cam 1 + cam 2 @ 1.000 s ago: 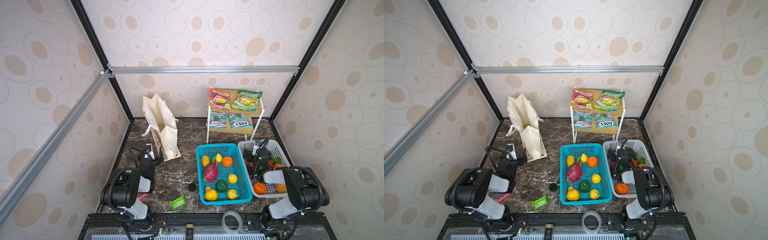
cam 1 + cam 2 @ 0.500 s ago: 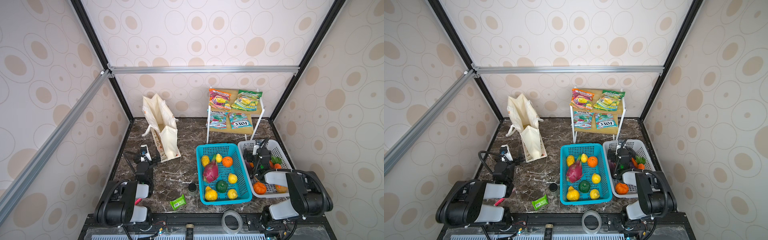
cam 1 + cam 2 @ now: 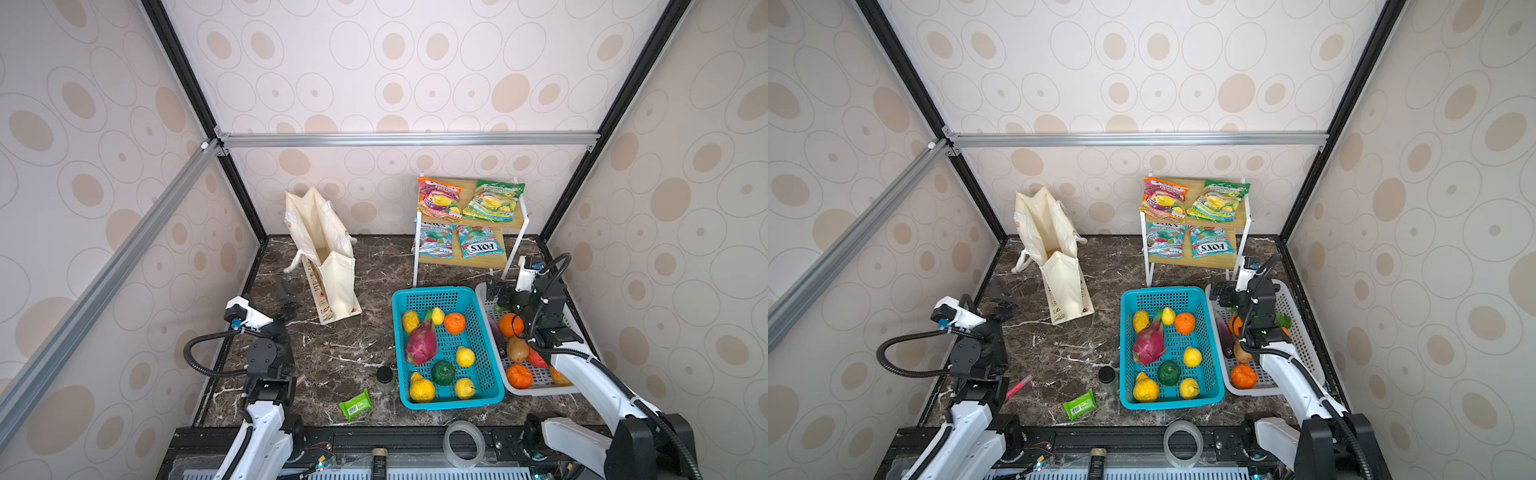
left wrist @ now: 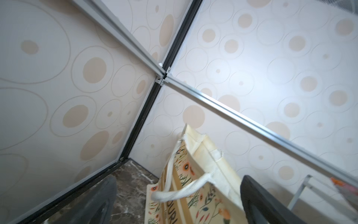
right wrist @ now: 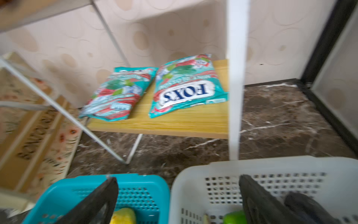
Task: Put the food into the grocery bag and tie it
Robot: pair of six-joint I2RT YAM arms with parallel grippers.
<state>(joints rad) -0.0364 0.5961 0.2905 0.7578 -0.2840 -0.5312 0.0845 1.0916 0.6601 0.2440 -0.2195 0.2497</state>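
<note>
closest to the camera there's a clear tape roll [image 3: 464,444] sitting on the front rail. just past it on the dark marble surface [image 3: 332,357] lie a small green wrapper [image 3: 355,404] and a little dark-lidded jar [image 3: 385,377], the jar right beside the blue basket [image 3: 484,400]. that basket holds a yellow bumpy fruit [image 3: 421,388] at the near end, a dark green ball [image 3: 443,372] next to it and a pink dragon fruit [image 3: 422,347] in the middle. the white basket [image 3: 536,390] sits just beside it on the right and holds a brown potato [image 3: 517,350] between two oranges [image 3: 509,325]. the right end effector [image 3: 498,296] hovers over the far left corner of the white basket, jaws spread wide, nothing in them. over on the left, the left end effector [image 3: 287,301] hangs above bare surface, also wide and empty, pointed at the grocery bag [image 3: 338,282] just beyond it, not touching. the bag stands upright near the back left corner, mouth open, one white handle flopped over the side; can't tell if anything's inside. furthest back, a two-tier rack [image 3: 461,261] against the wall: two teal foxs packets [image 3: 478,246] on the lower shelf, an orange-red snack packet [image 3: 439,199] and a green snack packet [image 3: 492,201] side by side on top.
</note>
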